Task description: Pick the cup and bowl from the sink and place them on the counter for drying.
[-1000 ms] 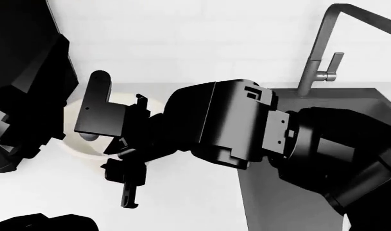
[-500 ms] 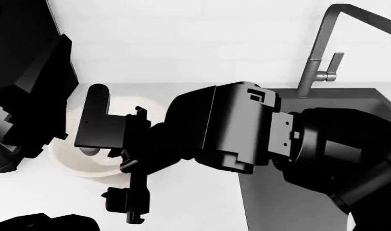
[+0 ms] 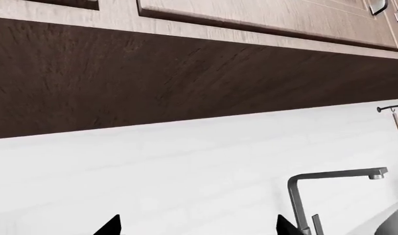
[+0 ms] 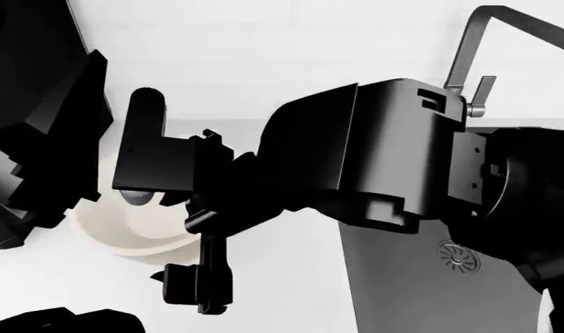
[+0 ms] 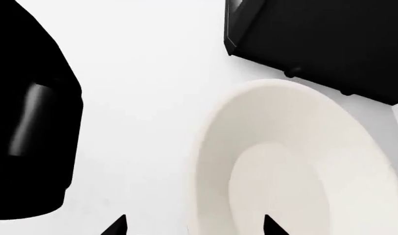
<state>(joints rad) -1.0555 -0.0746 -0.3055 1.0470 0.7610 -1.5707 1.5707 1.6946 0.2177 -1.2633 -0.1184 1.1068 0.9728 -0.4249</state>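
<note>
The cream-white bowl (image 4: 115, 232) rests on the white counter (image 4: 282, 277) left of the sink (image 4: 411, 298), partly hidden by my right arm. My right gripper (image 4: 196, 295) hangs at the bowl's near right side. In the right wrist view the bowl (image 5: 284, 166) shows its flat inside base. Its rim runs between the tips of the right gripper (image 5: 193, 229), which are wide apart and open. My left gripper (image 3: 197, 229) is open and empty, facing the white wall. The cup is out of view.
The angular grey faucet (image 4: 462, 52) stands behind the sink, whose drain (image 4: 458, 257) shows; the faucet (image 3: 296, 196) also appears in the left wrist view under brown wall cabinets (image 3: 185, 73). My left arm's black bulk (image 4: 37, 125) fills the left side.
The bowl sank toward the near part of the counter and then stayed put. My right forearm rose toward the camera, uncovering the sink drain.
</note>
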